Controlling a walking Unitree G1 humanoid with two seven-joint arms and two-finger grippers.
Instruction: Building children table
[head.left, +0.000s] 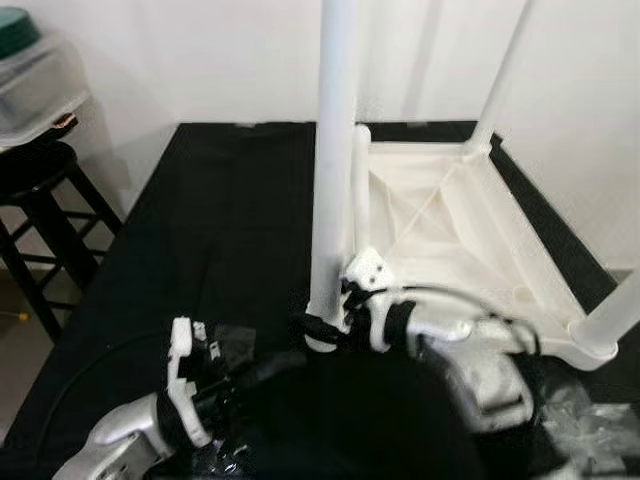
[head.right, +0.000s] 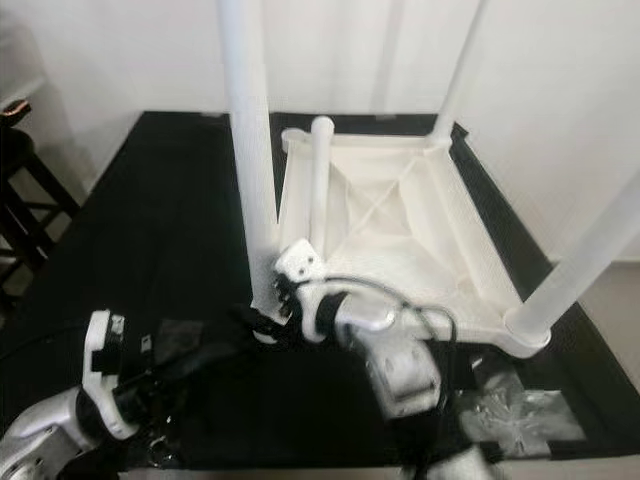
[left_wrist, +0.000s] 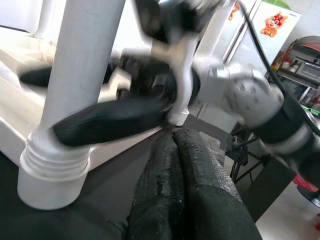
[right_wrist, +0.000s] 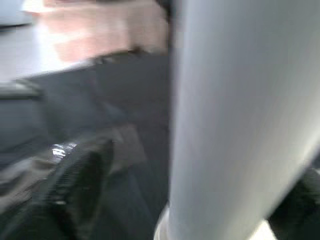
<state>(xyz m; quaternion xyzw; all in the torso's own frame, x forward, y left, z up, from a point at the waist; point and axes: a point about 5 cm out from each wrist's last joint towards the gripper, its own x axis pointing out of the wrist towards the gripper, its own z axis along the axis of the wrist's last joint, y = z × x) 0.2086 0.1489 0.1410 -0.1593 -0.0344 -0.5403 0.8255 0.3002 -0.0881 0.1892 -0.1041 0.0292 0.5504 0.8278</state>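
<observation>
One white leg (head.left: 333, 170) stands upright at the centre, its foot in the near-left corner socket of the upturned tabletop (head.left: 450, 235) at three o'clock. The right gripper (head.left: 322, 330) straddles its base, fingers spread around it. The left gripper (left_wrist: 177, 165), fingers pressed together, waits at seven o'clock. Risk: a loose grip lets the leg topple before threading.

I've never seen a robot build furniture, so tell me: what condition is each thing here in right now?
White plastic children's table top: upside down on the black mat.
Near white plastic leg: upright at the corner, not held.
Far corner leg: upright in its corner.
Right tool: open around the near leg.
Left tool: fingers together, holding nothing.
</observation>
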